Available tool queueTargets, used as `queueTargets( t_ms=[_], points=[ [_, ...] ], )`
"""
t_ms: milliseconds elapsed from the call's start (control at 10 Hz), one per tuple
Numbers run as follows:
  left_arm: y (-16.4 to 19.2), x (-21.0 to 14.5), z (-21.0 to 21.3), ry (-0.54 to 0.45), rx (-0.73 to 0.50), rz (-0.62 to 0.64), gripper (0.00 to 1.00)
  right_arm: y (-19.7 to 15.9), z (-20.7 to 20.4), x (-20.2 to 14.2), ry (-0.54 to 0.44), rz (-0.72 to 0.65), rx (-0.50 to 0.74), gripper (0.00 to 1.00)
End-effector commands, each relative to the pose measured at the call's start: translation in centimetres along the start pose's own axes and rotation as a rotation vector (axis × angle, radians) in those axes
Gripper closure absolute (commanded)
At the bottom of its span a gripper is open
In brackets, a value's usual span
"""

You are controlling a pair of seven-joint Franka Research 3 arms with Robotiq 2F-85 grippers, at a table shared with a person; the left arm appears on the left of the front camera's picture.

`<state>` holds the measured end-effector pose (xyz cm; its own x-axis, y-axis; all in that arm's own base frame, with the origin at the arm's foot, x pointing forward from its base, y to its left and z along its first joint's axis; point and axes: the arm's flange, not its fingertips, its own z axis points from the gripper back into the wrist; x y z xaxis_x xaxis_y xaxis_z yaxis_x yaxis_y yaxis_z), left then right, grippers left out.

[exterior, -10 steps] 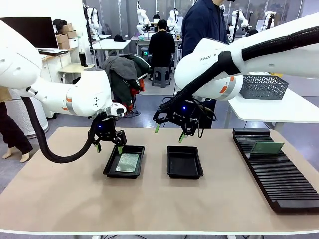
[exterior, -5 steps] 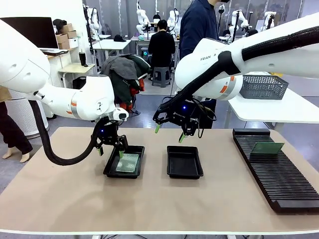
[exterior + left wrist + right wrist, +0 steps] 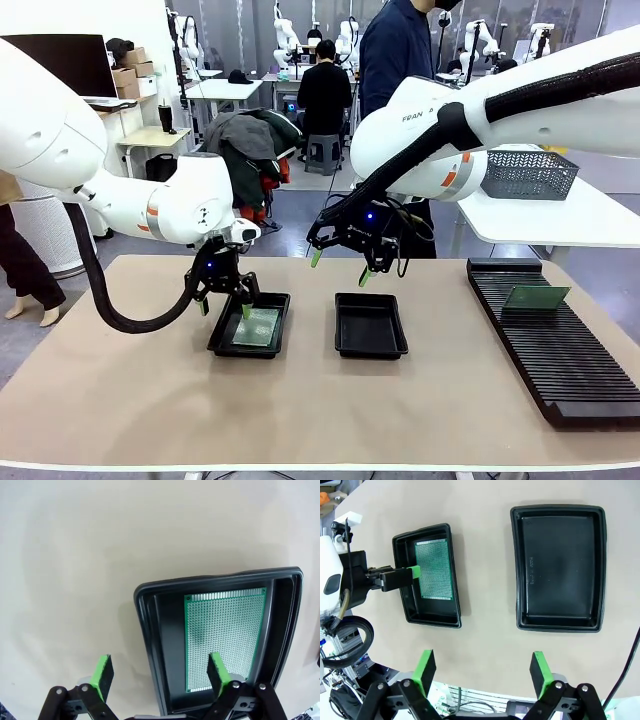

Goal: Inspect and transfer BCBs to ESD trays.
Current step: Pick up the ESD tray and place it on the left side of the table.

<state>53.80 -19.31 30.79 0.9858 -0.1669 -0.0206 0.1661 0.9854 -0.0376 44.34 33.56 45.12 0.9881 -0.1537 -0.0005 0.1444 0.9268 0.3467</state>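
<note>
I see board [image 3: 257, 327] flat in left tray [image 3: 216, 342], long axis near-to-far; left fingers [image 3: 104, 675], right fingers [image 3: 426, 667] wide open, empty.

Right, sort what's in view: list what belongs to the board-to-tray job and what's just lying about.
Job in hand:
- flat BCB lying in the left ESD tray
- empty ESD tray
- standing BCB in the black slotted rack

Lying about:
- grey mesh basket on the side table
- heap of clothes behind
- monitor
</note>
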Motion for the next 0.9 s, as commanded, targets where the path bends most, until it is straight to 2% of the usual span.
queueTargets(
  t_ms=[0, 100, 200, 800],
  points=[
    [-0.14, -0.13, -0.39, -0.011, 0.034, 0.019, 0.00, 0.20, -0.01, 0.17, -0.003, -0.005, -0.015, 0.00],
    [-0.15, -0.29, -0.35, 0.002, 0.044, 0.024, 0.00, 0.20, -0.01, 0.17, -0.003, -0.005, -0.015, 0.00],
    [-0.15, -0.03, -0.11, 0.002, 0.000, 0.011, 0.00, 0.20, -0.01, 0.17, -0.003, -0.005, -0.015, 0.00],
    [-0.24, -0.06, -0.13, 0.004, 0.001, 0.014, 0.00, 0.20, -0.01, 0.17, -0.003, -0.005, -0.015, 0.00]
  ],
)
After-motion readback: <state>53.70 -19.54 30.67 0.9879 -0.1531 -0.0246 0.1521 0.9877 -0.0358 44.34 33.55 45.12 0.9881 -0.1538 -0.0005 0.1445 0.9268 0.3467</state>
